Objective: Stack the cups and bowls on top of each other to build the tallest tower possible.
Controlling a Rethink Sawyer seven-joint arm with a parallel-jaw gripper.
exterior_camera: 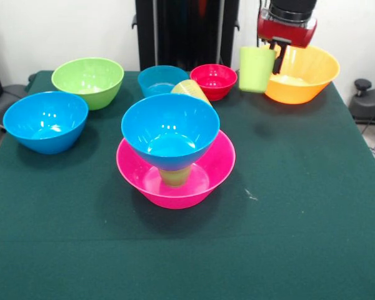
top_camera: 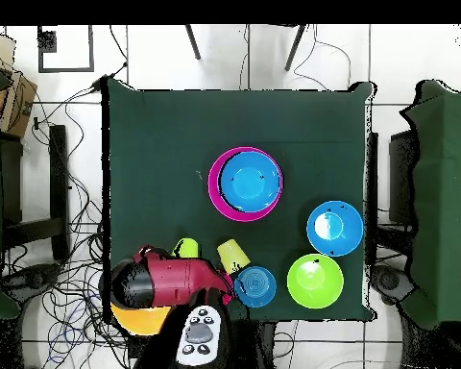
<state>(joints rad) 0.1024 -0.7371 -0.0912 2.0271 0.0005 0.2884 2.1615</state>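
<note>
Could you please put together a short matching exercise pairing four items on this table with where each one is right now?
Things:
1. green cup
2. blue bowl
3. pink bowl
4. yellow cup

Places:
A. base of the tower
B. held in the gripper, lifted off the table
C. lying tilted behind the tower
D. resting on a cup inside the pink bowl

Pairs: 1-B, 2-D, 3-A, 4-C

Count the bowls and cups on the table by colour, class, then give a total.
Blue bowls: 3
Green bowl: 1
Pink bowl: 1
Red bowl: 1
Orange bowl: 1
Green cups: 2
Yellow cup: 1
Total: 10
</note>
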